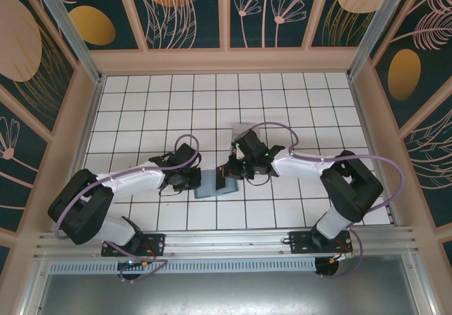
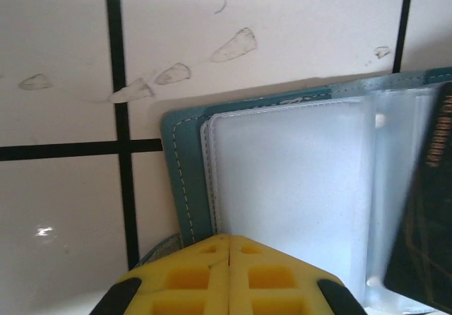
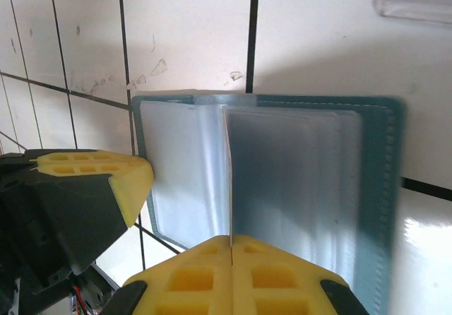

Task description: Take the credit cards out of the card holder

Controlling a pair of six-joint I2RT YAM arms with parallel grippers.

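Right wrist view: teal wallet [image 3: 378, 188] lies open, clear sleeves [image 3: 296, 181] showing.
Right pincer [image 3: 232, 244]: clamped on black card [image 2: 424, 209], seen edge-on.
Left pincer [image 2: 229, 248]: tips together, at wallet's edge.

Card holder [image 3: 378, 188] noted as teal, pale-stitched, with frosted clear sleeves. Card [image 2: 424, 209] noted as black, gold-lettered. Bench [image 1: 282, 96] seen tiled white, gridded in black. Left end effector [image 2: 229, 248] pads recorded yellow.

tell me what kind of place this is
Likely a purpose-built robot workcell, not a home or shop: a white tiled table boxed in by leaf-patterned wall panels, with a left arm and right arm bolted to an aluminium rail at its near edge.
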